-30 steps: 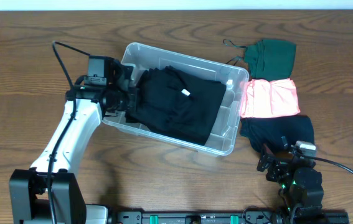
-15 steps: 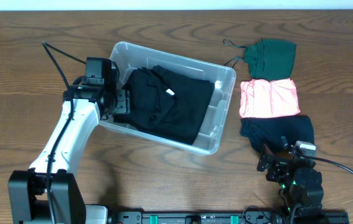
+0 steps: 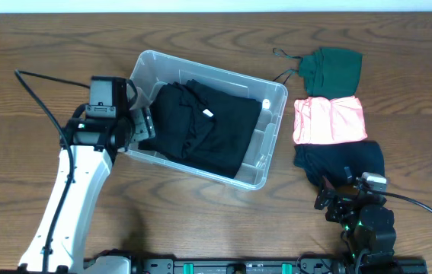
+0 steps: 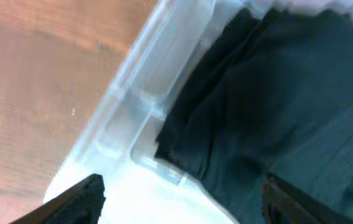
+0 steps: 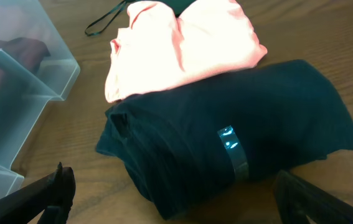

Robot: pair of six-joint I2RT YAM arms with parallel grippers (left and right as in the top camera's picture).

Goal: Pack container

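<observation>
At left end of container (image 3: 266,157), left gripper (image 4: 181,194) spread wide, black clothing (image 3: 204,135) inside.

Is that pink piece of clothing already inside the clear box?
No, the pink garment lies on the table beside the container, between a green garment and a dark garment.

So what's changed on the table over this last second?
The left gripper slid the container leftward across the table, then drew back a little further left. Its jaws now stand open at the container's left rim. The black garment inside, the green cloth, pink cloth and dark cloth beside it, and the right gripper stayed put.
</observation>
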